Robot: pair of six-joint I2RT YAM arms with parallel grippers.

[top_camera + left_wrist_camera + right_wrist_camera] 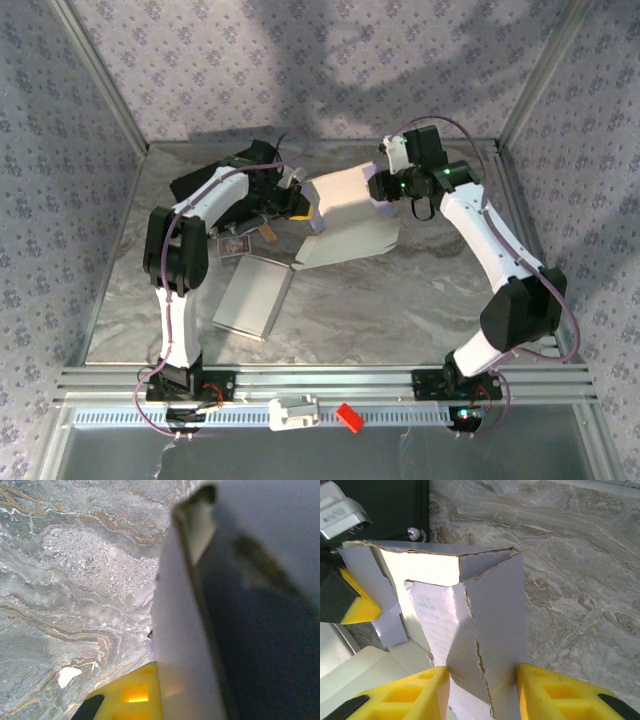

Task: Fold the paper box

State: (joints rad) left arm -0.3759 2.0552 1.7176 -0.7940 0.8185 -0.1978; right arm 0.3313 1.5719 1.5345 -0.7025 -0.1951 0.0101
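From above, the paper box (345, 215) lies half-formed on the marbled worktop (420, 300), a little toward 12 o'clock from its middle, with its white panels open and angled. The left tool (298, 206) meets the box at its 9 o'clock edge, and the right tool (374, 188) comes in at about 2 o'clock. A flat grey board (252, 297) lies at 7 o'clock from the box, nearly touching it. A small printed card (232, 245) sits between the board and the left arm.

In the left wrist view, a white panel of the box stands edge-on, running up from 6 o'clock toward 12 and blurred by closeness. One yellow finger (131, 696) lies against its 9 o'clock face. The left tool is pressed together with the panel caught in it, though the far finger is lost in the dark blur at 3 o'clock.

In the right wrist view, a folded corner of the box rises from 6 o'clock, with torn crease lines along it. The right tool's two yellow fingers (415, 695) sit partly spread at 7 and 5 o'clock, one on each side of that corner but not pinching it. At 9 o'clock the left tool's yellow tip rests on a side flap.
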